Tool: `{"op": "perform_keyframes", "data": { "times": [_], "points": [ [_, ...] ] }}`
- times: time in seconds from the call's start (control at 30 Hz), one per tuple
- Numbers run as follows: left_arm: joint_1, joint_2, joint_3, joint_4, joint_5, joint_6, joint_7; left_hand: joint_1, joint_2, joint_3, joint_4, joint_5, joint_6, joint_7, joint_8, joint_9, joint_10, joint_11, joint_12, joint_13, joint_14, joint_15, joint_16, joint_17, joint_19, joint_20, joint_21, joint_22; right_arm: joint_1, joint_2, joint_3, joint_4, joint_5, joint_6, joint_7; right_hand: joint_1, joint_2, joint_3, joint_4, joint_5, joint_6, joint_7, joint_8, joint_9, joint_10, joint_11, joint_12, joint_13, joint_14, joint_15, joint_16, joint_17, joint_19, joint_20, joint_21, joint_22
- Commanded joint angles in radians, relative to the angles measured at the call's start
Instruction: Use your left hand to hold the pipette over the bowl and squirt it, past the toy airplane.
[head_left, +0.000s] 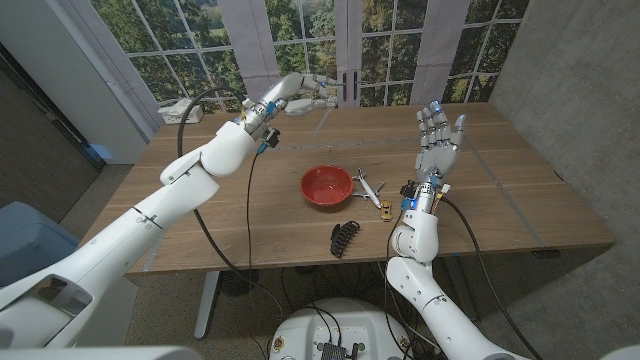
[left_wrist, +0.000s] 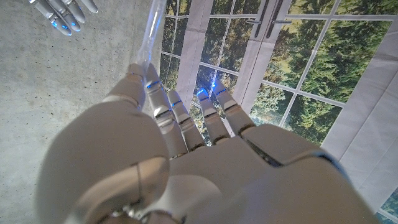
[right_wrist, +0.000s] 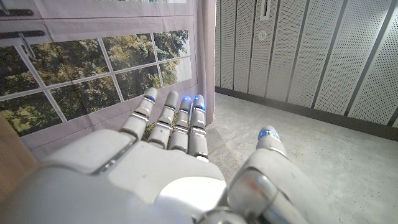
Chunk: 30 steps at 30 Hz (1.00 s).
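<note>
1. Above the tabletop's (head_left: 250, 200) far edge, the left robot hand (head_left: 290, 96) pinches the clear pipette (head_left: 322, 117).
2. It looks light and squishy; hold its soft top.
3. The right robot hand (head_left: 438, 135) is open, well apart from the red bowl (head_left: 326, 186).

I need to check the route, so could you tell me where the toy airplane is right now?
In the head view, the toy airplane lies on the table just right of the red bowl, near the robot's raised right hand.

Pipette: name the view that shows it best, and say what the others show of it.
The left wrist view: the clear pipette juts out past the left hand that grips it. In the head view it is only a faint streak by that hand. The right wrist view gives nothing of it.
</note>
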<state>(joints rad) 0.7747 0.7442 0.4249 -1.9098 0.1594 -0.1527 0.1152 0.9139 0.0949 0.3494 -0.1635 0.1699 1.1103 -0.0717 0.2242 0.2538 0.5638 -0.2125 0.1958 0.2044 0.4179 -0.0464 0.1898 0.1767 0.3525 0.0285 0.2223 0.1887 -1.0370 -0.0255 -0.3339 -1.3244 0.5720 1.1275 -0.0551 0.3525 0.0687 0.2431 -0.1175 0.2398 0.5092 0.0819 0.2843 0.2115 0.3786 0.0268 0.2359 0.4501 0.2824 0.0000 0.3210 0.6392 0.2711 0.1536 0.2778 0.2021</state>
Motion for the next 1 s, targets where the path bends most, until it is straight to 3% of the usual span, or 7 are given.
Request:
{"op": "perform_keyframes", "data": {
  "times": [0.03, 1.0],
  "points": [
    [0.001, 0.003, -0.002, 0.003, -0.004, -0.003, -0.001, -0.005, -0.016, -0.009, 0.0, -0.001, -0.02, 0.003, -0.01, -0.005, -0.014, 0.002, -0.003, 0.0, -0.007, -0.142, -0.003, 0.002, 0.0, 0.008, 0.003, 0.001, 0.001, 0.002, -0.002, 0.005, -0.005, 0.004, -0.003, 0.006, -0.001, 0.003, -0.006, -0.007, 0.004, 0.001, -0.002, 0.004, 0.006, 0.003, -0.005, -0.001, 0.009, 0.003, -0.001, 0.003, -0.005, 0.005, -0.002, 0.003],
    [0.038, -0.005, -0.031, 0.004, -0.08, -0.005, 0.012, -0.052, -0.049, -0.041, 0.009, 0.001, -0.055, 0.015, -0.027, -0.021, -0.031, 0.004, 0.002, -0.004, -0.019, -0.128, -0.003, 0.002, -0.013, 0.016, -0.004, 0.001, -0.011, -0.009, 0.002, -0.023, -0.029, -0.009, -0.02, 0.0, 0.002, 0.005, -0.014, -0.007, 0.008, 0.0, -0.007, 0.007, 0.006, 0.004, -0.005, -0.001, 0.009, 0.003, -0.004, 0.002, -0.005, 0.006, -0.002, 0.003]
  ]
}}
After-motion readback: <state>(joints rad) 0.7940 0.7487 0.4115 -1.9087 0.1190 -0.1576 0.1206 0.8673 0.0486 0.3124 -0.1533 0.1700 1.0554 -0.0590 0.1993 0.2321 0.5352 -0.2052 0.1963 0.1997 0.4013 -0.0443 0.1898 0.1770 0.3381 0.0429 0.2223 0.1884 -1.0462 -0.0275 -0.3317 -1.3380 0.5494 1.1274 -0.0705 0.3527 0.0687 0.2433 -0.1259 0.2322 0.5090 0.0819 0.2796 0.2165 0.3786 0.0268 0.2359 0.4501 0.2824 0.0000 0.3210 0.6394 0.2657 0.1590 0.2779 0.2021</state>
